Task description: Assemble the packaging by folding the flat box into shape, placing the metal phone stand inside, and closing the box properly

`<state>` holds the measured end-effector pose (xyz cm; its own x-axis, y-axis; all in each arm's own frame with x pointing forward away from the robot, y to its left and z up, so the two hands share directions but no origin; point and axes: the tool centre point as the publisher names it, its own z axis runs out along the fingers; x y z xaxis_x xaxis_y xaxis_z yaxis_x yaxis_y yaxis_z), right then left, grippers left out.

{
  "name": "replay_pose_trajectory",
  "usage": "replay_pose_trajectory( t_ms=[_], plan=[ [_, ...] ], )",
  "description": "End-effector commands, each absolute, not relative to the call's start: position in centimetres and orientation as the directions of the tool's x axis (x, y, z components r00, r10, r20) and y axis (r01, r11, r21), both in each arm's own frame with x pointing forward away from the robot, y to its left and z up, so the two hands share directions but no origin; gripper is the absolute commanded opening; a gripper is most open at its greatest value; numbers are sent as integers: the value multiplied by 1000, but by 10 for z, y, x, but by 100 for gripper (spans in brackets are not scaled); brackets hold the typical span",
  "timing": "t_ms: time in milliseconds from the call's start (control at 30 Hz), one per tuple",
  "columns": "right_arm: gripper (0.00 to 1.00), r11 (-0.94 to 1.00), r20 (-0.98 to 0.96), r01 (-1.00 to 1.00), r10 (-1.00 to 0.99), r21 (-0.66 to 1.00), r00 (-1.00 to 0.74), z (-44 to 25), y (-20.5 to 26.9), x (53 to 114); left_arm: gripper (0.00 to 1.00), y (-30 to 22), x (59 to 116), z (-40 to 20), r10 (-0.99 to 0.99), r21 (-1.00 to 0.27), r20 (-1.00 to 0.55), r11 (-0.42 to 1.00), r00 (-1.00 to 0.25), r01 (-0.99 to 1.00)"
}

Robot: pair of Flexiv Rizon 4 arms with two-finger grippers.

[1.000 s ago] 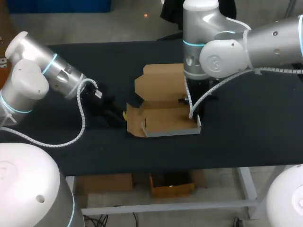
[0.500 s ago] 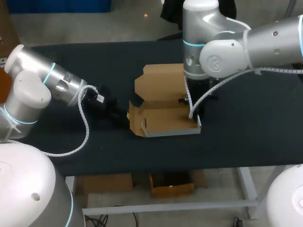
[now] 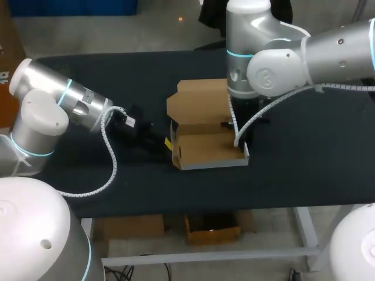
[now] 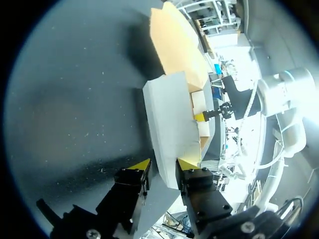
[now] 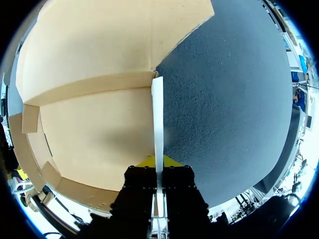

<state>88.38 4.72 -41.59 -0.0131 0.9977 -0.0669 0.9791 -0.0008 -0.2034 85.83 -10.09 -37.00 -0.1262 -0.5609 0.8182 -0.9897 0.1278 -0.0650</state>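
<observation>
- Step in hand: forming the box (image 3: 206,147). It sits mid-desk (image 3: 304,164) with the tray partly erected and the lid panel (image 3: 199,96) open, folded back on the far side.
- Right tool (image 5: 158,162): closed narrow on the box's right wall (image 5: 157,109), one tip on each side, steadying the tray.
- Left tool (image 4: 163,165): fingers parted, with both of them outside the left side wall (image 4: 167,119). A pinch from both sides is not evident.
- Phone stand: not seen in any view.
- Assessment: folding is incomplete; loading and closing are not yet done.
- Next move, in my judgement, calls for seating the left wall fully upright and tucking its tabs. The right-hand grip should brace the tray against sliding meanwhile.
</observation>
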Motion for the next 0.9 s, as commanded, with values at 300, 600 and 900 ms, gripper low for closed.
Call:
replay_pose_trajectory(
  t_ms=[300,600,900],
  plan=[
    [0,-1,-69,979,998,-206,-13,-416,48,884,33,-119,864,-369,-570,-67,811,135,-133,-989],
    [0,-1,-69,979,998,-206,-13,-416,48,884,34,-127,864,-368,-588,-65,797,144,-138,-987],
    [0,-1,-69,979,998,-206,-13,-416,48,884,33,-135,864,-369,-647,-64,752,122,-128,-990]
  ],
)
